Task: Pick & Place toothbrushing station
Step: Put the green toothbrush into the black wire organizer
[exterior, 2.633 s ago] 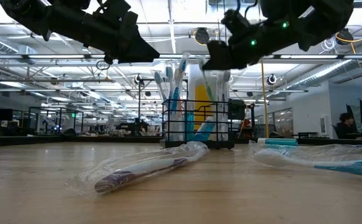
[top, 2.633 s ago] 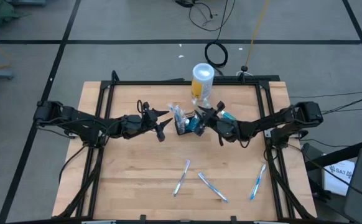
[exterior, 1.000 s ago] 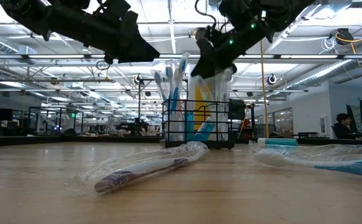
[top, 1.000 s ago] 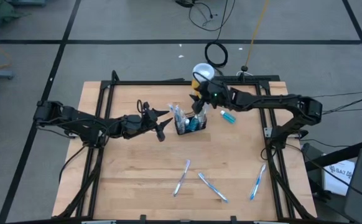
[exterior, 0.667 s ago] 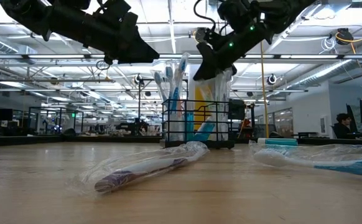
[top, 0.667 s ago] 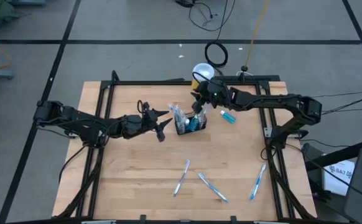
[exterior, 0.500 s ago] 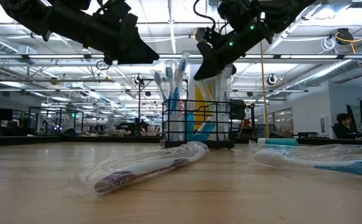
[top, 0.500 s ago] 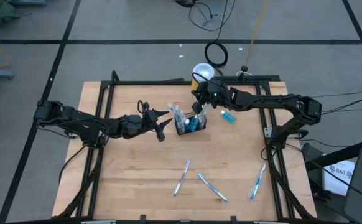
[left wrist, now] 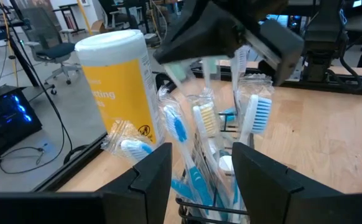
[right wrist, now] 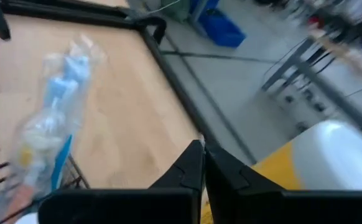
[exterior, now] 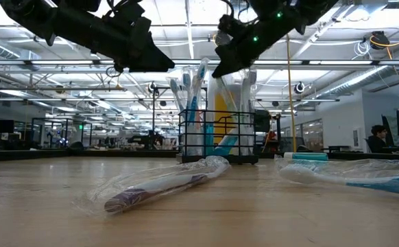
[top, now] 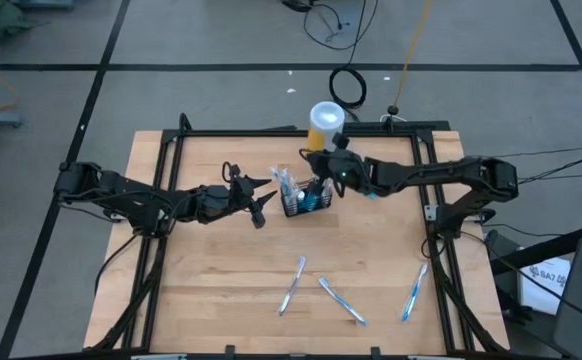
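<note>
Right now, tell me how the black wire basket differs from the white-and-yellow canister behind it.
The black wire basket is low, open mesh and rectangular; the white-and-yellow canister is taller, solid-walled and round. The basket holds upright toothbrushes; the canister is capped with a white lid. The basket sits between the left gripper and right gripper; the canister stands at the table's far edge. Both stand upright.

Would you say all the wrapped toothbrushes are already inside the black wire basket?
No: in the high view three wrapped toothbrushes lie on the table, apart from the basket.

A white-and-yellow canister [top: 326,122] stands at the bench's [top: 221,290] far edge. Three wrapped toothbrushes [top: 292,285] [top: 342,300] [top: 414,292] lie apart along the near side.
</note>
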Available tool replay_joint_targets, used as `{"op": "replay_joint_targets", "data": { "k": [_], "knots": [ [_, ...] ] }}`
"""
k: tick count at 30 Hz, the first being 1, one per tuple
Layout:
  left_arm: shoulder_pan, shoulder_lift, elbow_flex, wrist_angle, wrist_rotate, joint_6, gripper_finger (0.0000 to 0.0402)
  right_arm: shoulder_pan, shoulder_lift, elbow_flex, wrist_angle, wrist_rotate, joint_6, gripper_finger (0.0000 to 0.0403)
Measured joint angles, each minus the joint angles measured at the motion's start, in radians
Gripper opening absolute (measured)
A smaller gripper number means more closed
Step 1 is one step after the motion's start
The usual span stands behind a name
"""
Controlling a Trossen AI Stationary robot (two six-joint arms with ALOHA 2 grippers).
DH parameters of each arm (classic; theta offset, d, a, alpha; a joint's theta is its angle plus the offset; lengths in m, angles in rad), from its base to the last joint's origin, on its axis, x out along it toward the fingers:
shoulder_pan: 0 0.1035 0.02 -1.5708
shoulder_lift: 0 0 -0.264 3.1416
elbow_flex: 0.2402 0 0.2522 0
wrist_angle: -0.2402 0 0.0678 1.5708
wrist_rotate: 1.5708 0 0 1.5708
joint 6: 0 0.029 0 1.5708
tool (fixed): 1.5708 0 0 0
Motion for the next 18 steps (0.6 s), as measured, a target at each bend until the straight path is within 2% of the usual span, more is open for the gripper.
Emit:
{"op": "replay_joint_targets", "data": {
  "k": [3,5,11,18],
  "knots": [
    [0.000,0.000,0.000,0.000,0.000,-0.003,0.0175,0.032,-0.012,0.000,0.053,0.099,-0.077,0.0001],
    [0.000,0.000,0.000,0.000,0.000,-0.005,0.0175,0.049,-0.014,0.000,0.123,0.130,-0.127,0.0001],
    [0.000,0.000,0.000,0.001,0.000,-0.005,0.0175,0.077,-0.014,0.000,0.268,0.133,-0.230,0.0001],
    [0.000,0.000,0.000,0.001,0.000,-0.024,0.0175,0.075,-0.013,-0.016,0.231,0.135,-0.205,0.0001]
  ]
}}
